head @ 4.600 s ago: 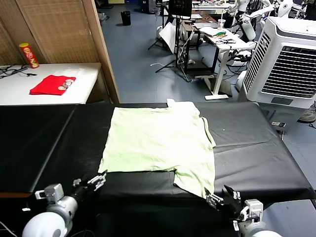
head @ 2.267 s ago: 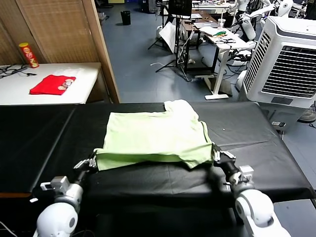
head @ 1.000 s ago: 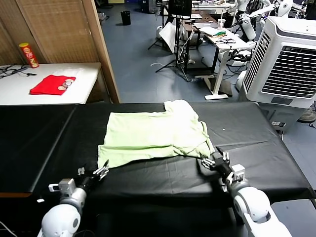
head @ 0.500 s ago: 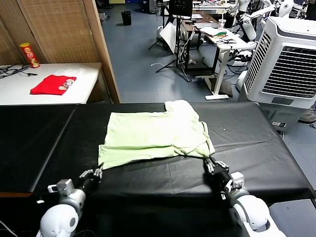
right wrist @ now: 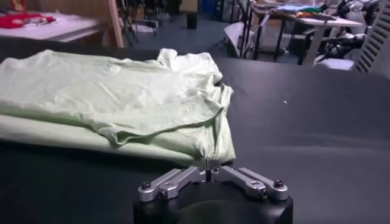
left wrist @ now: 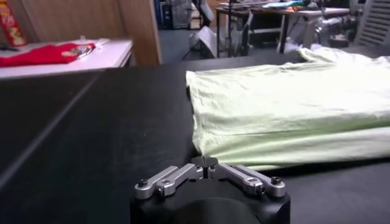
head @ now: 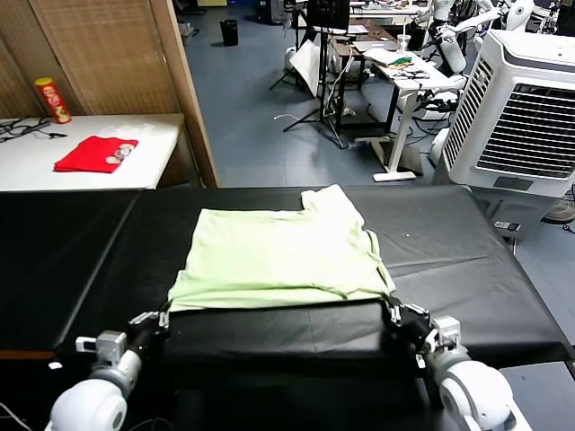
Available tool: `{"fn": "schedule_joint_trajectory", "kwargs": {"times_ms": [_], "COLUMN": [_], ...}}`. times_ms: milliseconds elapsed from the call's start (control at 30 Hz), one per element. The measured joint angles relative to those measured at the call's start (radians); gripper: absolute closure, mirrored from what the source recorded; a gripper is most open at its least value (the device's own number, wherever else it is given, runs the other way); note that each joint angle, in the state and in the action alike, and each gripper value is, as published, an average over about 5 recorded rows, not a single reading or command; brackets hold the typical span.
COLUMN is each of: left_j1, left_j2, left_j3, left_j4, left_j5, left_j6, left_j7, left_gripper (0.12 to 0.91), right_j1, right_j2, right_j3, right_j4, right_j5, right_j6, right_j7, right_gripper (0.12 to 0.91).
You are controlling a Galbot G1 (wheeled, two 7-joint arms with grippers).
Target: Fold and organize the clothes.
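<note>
Both grippers' fingers seemingly pinching T-shirt [head: 278,256] near corners

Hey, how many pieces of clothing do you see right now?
2. A pale green T-shirt, partly folded, lies on the black table in front of the robot. A small red garment sits on the white side table at far left. None seem hidden.

T-shirt [head: 278,260] pale light green, plain, on a black table cover [head: 449,269]. At 10 o'clock a red garment [head: 94,153] on a white table [head: 36,166], w/ a red + yellow can [head: 52,99]. White cooler [head: 526,108] at 2.
</note>
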Motion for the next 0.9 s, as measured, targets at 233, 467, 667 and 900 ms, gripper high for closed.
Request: {"fn": "schedule_joint_trajectory", "kwargs": {"times_ms": [233, 467, 667, 900], "left_j1": [0.128, 0.218, 0.26, 0.222], "left_j2": [0.031, 0.03, 0.041, 0.011], "left_j3": [-0.038, -0.059, -0.091, -0.097], "left_j4": [-0.073, -0.132, -0.206, -0.271], "left_j5": [0.0, -0.018, -0.072, -0.115], "left_j6": [0.01, 0.059, 0.12, 0.124], "left_j7": [0.0, -0.045, -0.081, -0.098], "left_gripper": [0.904, 0.824, 0.497, 0.244], "right_j1": [-0.113, -0.188, -0.225, -0.089], "right_j2": [0.02, 0.013, -0.01, -0.042], "right_j3": [0.012, 0.037, 0.088, 0.099], "right_j4": [0.073, 0.145, 0.234, 0.199], "right_j5": [-0.02, -0.01, 0.063, 0.13], "right_j6": [-0.006, -0.037, -0.048, 0.025], "right_j7": [0.012, 0.018, 0.024, 0.023], "right_gripper": [0.9, 0.673, 0.375, 0.229]}}
